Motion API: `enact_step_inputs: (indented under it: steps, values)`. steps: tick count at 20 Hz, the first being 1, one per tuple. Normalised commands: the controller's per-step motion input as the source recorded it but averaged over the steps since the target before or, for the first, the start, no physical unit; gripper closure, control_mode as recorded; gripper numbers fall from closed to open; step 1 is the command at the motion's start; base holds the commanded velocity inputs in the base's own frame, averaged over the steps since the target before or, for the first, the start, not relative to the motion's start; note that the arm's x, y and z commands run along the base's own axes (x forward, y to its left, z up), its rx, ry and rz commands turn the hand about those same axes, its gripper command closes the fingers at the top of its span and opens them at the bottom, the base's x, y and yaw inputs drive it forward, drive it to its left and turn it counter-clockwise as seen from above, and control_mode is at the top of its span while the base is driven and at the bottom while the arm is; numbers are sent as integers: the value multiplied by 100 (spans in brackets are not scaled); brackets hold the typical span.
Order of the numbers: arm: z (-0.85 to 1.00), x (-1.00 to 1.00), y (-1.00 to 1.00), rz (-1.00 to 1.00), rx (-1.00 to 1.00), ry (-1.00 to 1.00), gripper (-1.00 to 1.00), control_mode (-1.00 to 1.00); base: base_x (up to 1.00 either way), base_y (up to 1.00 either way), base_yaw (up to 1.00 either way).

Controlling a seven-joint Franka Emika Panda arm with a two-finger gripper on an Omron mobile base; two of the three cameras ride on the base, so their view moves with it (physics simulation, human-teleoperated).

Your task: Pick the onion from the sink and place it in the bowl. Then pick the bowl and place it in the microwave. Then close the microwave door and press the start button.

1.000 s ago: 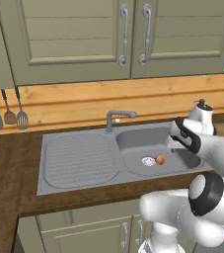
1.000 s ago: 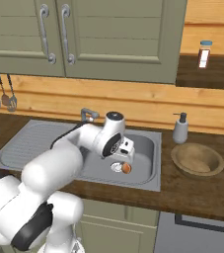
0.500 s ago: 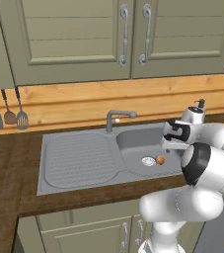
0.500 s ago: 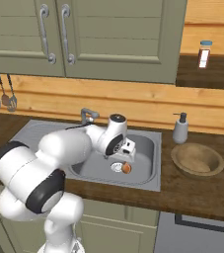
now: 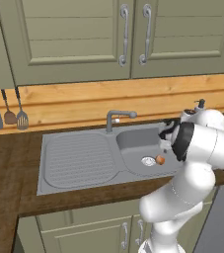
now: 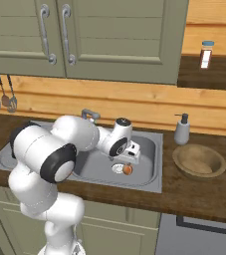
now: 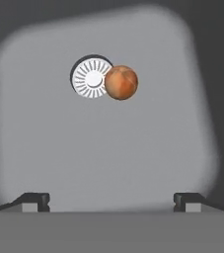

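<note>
Grey sink (image 5: 79, 163) set in a dark wooden counter (image 6: 204, 194), olive cabinets above. Over the basin hangs the gripper (image 7: 111, 199), its jaws spread wide and empty — touching nothing. Below it the onion (image 7: 121, 83) lies on the basin floor, just beside the round drain (image 7: 90, 80). On the counter to the right of the sink sits the bowl (image 6: 199, 160) — well apart from the hand.

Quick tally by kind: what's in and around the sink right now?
Onion: 1, in the sink, beside the drain
Bowl: 1
Soap dispenser: 1
Hanging utensils: 3
Total: 6
</note>
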Motion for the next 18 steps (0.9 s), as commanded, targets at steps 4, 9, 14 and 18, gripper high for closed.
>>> enact_step_inputs:
  steps: [4, 9, 14, 18]
  values:
    - [-19, 43, -4, 0, 2, 0, -100, -100, 0, 0, 0]
    - [-29, 31, 0, 0, 0, 0, -100, -100, 0, 0, 0]
    - [-29, 29, 0, 0, 0, 1, -100, -100, 0, 0, 0]
    - [-29, 25, -9, 0, 0, 0, -100, -100, 0, 0, 0]
